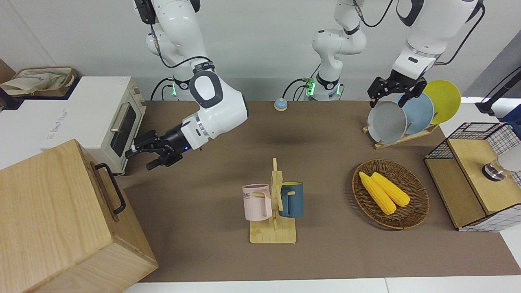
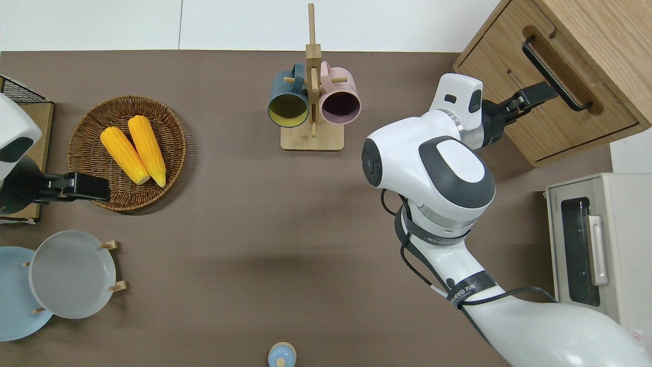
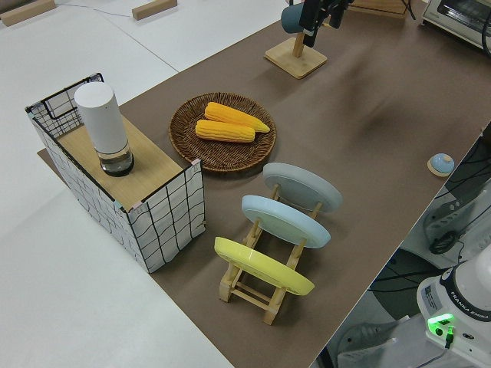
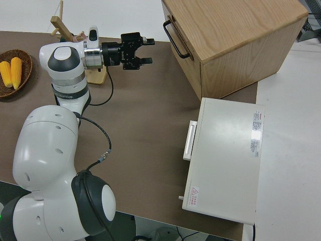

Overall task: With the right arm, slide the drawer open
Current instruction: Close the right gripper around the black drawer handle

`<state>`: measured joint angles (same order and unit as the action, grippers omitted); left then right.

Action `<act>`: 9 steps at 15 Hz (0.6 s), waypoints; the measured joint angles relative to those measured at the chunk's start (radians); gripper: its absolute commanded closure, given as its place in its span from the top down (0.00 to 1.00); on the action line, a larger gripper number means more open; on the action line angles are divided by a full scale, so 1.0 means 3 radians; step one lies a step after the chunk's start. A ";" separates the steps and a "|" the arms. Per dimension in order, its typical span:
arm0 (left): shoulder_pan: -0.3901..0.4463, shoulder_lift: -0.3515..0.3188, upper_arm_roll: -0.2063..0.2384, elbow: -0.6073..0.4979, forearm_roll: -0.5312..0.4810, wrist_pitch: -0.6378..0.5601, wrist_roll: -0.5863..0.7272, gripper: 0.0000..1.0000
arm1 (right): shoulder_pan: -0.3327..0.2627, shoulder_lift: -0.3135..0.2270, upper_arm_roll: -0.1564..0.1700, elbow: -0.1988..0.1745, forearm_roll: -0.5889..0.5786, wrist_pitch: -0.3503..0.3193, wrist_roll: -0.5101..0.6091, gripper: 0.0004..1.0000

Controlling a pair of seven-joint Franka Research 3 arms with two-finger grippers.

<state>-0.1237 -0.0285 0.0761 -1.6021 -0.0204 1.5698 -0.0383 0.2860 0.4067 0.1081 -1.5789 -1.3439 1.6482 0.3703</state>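
Note:
The drawer (image 2: 575,122) fills the front of a big light-wood box at the right arm's end of the table and sits shut, flush with the box. Its black bar handle (image 1: 110,188) (image 4: 174,34) runs across the front. My right gripper (image 1: 143,158) (image 2: 541,94) (image 4: 146,50) is open and points at the drawer front. It hangs in the air just short of the handle, with a small gap and nothing between its fingers. The left arm is parked with its gripper (image 1: 392,95) up in the air.
A white toaster oven (image 1: 97,118) stands beside the box, nearer to the robots. A wooden mug rack (image 1: 273,203) with two mugs is mid-table. Toward the left arm's end are a corn basket (image 1: 411,221), a plate rack (image 1: 401,118) and a wire-mesh cabinet (image 1: 472,179).

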 measured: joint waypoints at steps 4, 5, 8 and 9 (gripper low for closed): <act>0.0000 0.0000 0.0000 0.0000 0.0000 0.0000 0.0000 1.00 | -0.0006 0.0083 -0.0107 0.0000 -0.0190 0.0172 0.0117 0.96; 0.0000 0.0000 0.0000 0.0000 0.0000 0.0000 0.0000 1.00 | -0.0014 0.0090 -0.0128 0.0000 -0.0234 0.0224 0.0122 0.96; 0.0000 0.0000 0.0000 0.0000 0.0000 0.0000 0.0000 1.00 | -0.0022 0.0092 -0.0218 0.0001 -0.0258 0.0407 0.0125 0.96; 0.0000 0.0000 0.0000 0.0000 0.0000 0.0000 0.0000 1.00 | -0.0023 0.0094 -0.0277 0.0001 -0.0265 0.0502 0.0125 0.96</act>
<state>-0.1237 -0.0285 0.0761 -1.6021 -0.0204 1.5698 -0.0382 0.2791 0.4349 0.0249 -1.5785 -1.4233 1.7989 0.4078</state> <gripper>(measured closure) 0.004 0.031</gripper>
